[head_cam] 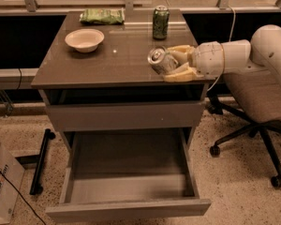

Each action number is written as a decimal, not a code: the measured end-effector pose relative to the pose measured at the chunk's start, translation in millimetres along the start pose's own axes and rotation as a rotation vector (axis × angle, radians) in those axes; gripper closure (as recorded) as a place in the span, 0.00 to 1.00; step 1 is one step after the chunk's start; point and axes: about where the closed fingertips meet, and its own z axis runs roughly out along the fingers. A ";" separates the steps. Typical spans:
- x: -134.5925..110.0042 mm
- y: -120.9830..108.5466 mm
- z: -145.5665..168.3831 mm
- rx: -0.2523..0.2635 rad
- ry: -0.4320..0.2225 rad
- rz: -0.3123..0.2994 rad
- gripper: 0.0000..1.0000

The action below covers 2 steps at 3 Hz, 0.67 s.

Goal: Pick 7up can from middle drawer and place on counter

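My gripper (171, 63) reaches in from the right, its pale yellow fingers (180, 74) shut on the 7up can (160, 60). The can is silver-white, tipped on its side with its shiny top facing left, and held just above the right front part of the counter (107, 60). The middle drawer (129, 172) stands pulled out below, its grey floor bare.
A darker green can (160, 22) stands at the back of the counter, a white bowl (84, 40) at the left, a green bag (102, 16) at the back left. An office chair (257, 102) stands to the right. A cardboard box (2, 186) sits on the floor at the left.
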 end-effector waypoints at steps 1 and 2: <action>10.0 -32.8 2.3 0.149 0.022 0.040 1.00; 25.9 -68.7 0.5 0.285 0.030 0.086 1.00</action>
